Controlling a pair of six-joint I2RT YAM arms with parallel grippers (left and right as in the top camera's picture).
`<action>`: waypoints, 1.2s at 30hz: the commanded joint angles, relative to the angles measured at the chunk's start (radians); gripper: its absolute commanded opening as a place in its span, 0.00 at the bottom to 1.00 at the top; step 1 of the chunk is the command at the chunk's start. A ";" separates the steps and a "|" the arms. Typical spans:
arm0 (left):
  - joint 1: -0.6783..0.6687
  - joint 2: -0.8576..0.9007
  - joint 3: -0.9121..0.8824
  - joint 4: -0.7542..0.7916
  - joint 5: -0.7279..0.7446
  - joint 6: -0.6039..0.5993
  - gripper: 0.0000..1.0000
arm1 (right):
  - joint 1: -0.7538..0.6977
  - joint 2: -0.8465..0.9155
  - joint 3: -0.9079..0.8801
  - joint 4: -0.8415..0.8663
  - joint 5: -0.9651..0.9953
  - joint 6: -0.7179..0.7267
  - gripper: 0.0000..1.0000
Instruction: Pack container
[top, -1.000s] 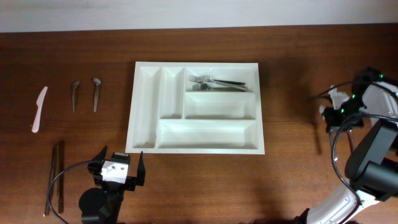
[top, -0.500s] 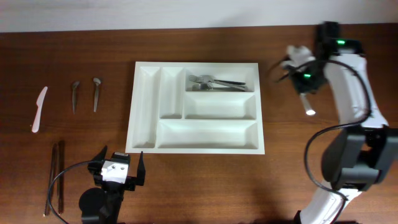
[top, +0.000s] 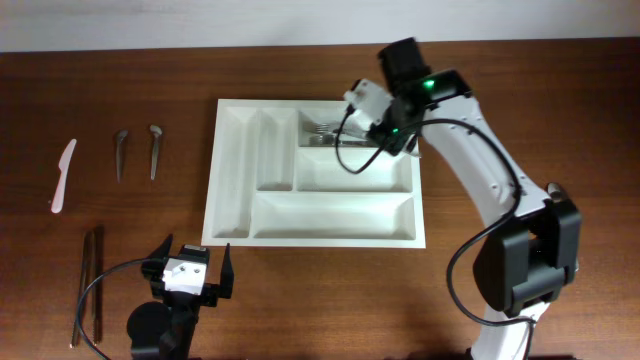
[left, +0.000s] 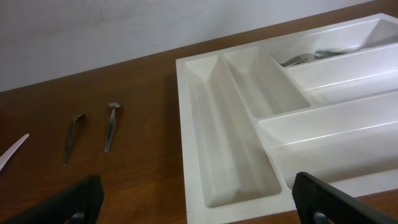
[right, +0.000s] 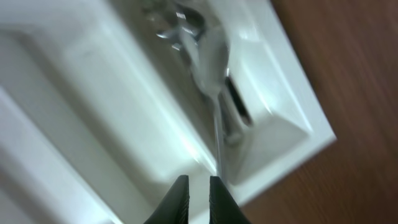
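Observation:
The white container (top: 235, 180) lies mid-table with forks (top: 330, 130) in its upper right compartment. My right gripper (top: 388, 138) hovers over that compartment. In the right wrist view its jaws (right: 198, 182) stand a narrow gap apart, with nothing between them. A blurred silver utensil (right: 210, 59) is over the compartment, and its thin handle ends just past the right fingertip. My left gripper (top: 190, 272) rests wide open and empty near the table's front edge, just short of the container's (left: 230, 186) near left corner.
Two small spoons (top: 120, 150) (top: 155, 148) and a white plastic knife (top: 63, 175) lie left of the container. A pair of dark sticks (top: 90, 285) lies at the front left. The left wrist view shows the spoons (left: 73, 134) (left: 111, 124).
My right arm has swung from the table's far right edge to over the container's upper right compartment, bringing a utensil. Its jaws have parted slightly. The left arm has not moved.

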 joint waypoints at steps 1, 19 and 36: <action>0.005 -0.008 -0.004 -0.001 -0.008 0.013 0.99 | 0.037 0.036 0.018 0.003 -0.009 -0.013 0.12; 0.005 -0.008 -0.004 -0.001 -0.008 0.013 0.99 | -0.092 0.064 0.018 0.052 0.063 0.016 0.31; 0.005 -0.008 -0.004 -0.001 -0.008 0.013 0.99 | -0.094 0.170 0.018 0.116 0.048 -0.048 0.56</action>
